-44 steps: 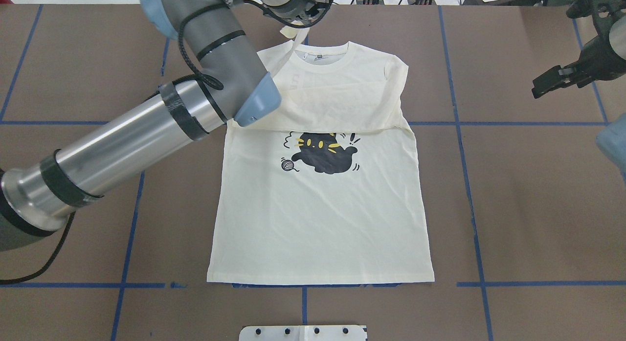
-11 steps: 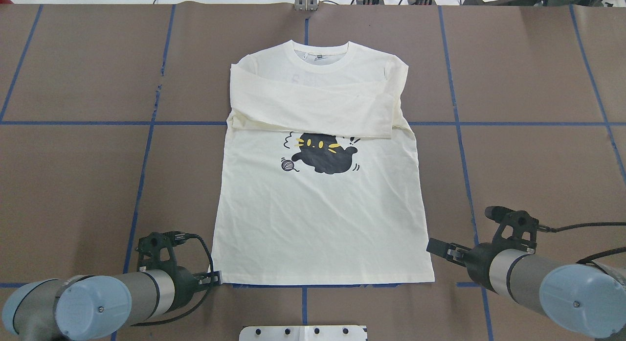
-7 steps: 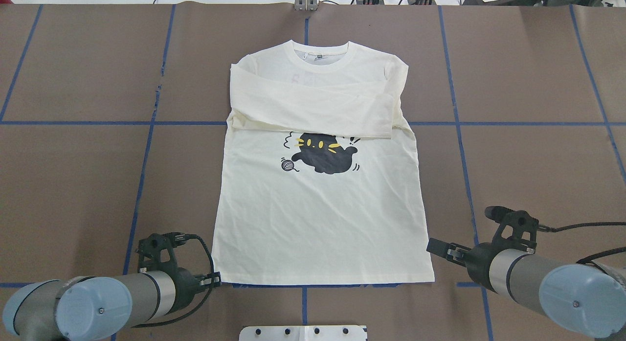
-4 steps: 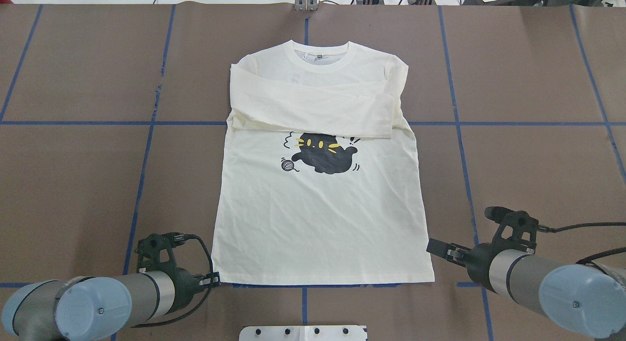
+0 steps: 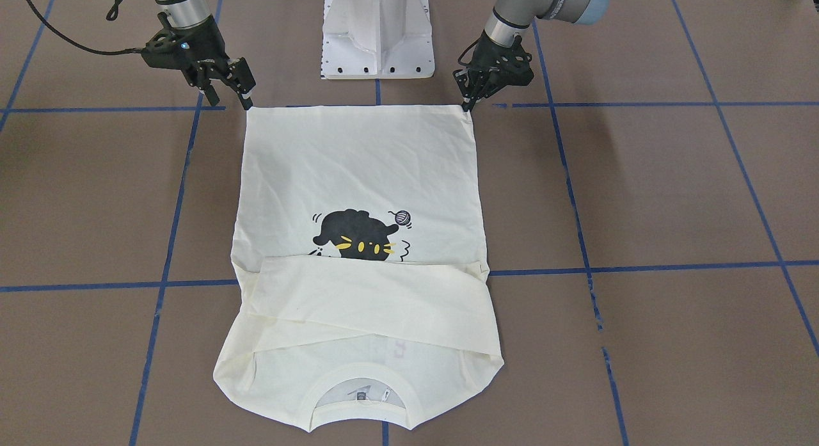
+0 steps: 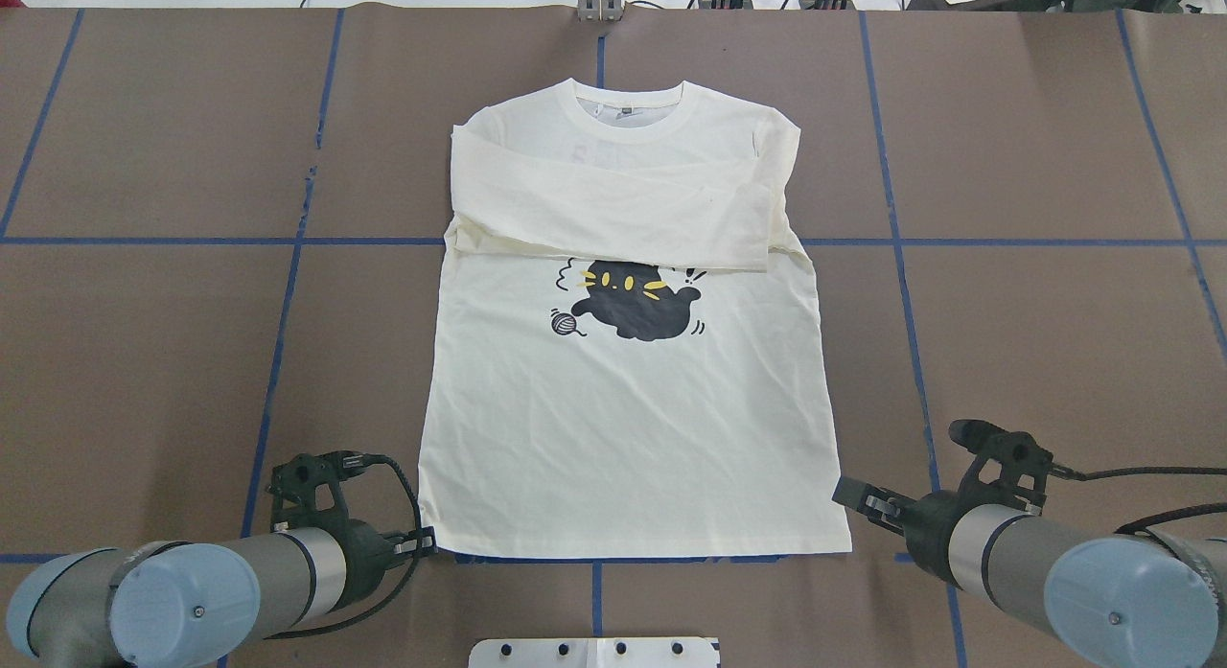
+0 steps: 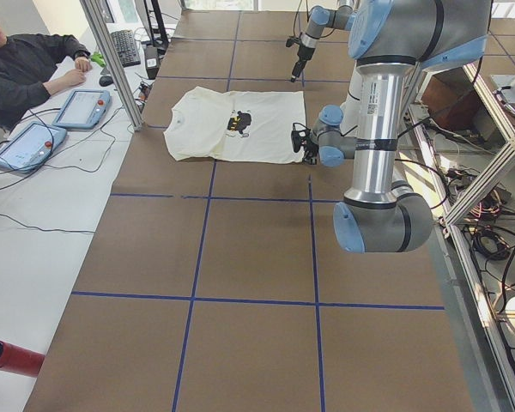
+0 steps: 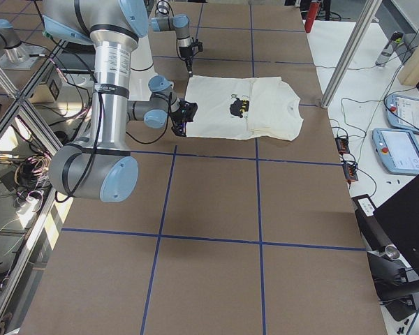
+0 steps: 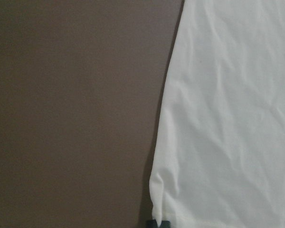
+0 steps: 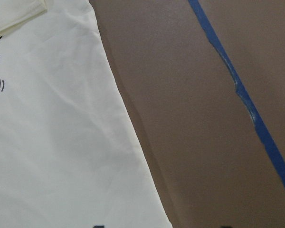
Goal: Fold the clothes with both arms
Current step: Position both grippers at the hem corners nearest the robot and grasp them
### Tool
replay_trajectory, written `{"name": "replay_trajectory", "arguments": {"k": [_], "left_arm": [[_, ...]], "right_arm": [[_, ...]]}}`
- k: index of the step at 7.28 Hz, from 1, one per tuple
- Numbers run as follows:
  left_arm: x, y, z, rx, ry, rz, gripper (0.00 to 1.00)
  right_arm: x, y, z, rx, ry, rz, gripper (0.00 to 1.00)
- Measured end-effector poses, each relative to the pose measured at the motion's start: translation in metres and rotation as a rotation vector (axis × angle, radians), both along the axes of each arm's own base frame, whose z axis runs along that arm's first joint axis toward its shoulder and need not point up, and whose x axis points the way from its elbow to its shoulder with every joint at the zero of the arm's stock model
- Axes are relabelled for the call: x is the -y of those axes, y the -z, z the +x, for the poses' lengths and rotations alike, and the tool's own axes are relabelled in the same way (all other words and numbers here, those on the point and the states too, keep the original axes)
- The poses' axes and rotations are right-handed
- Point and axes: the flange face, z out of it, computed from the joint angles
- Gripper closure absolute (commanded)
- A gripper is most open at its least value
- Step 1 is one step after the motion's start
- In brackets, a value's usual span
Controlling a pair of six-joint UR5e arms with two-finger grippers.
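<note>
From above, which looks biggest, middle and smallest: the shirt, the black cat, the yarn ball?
1. T-shirt, by far the largest.
2. black cat print.
3. yarn ball, the smallest.
All lie flat together, so camera nearness hardly matters.

Grey-and-silver jointed arms [image 6: 288, 564] — light-blue joint caps [image 6: 187, 601], thin black cables [image 6: 1150, 472]

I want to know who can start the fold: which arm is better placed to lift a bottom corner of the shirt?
Left. The left gripper sits right at its hem corner of the shirt, seemingly shut on the cloth edge. The right gripper is open, slightly beside its corner.
</note>
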Motion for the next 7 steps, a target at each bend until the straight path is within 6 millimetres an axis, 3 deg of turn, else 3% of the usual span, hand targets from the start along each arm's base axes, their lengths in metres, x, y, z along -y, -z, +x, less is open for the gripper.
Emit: {"name": "replay_trajectory", "arguments": {"k": [3,5,7], "left_arm": [[0.003,0.006,-0.004,-0.011,0.03,0.018,1.0],[0.004,0.007,-0.004,-0.011,0.04,0.023,1.0],[0.005,0.007,-0.005,-0.011,0.043,0.025,1.0]], "right_arm": [[-0.01,-0.009,-0.032,-0.02,-0.035,-0.032,0.29],[-0.019,-0.018,-0.041,-0.037,-0.035,-0.031,0.33],[-0.029,-0.02,-0.046,-0.041,-0.023,-0.026,0.43]]}}
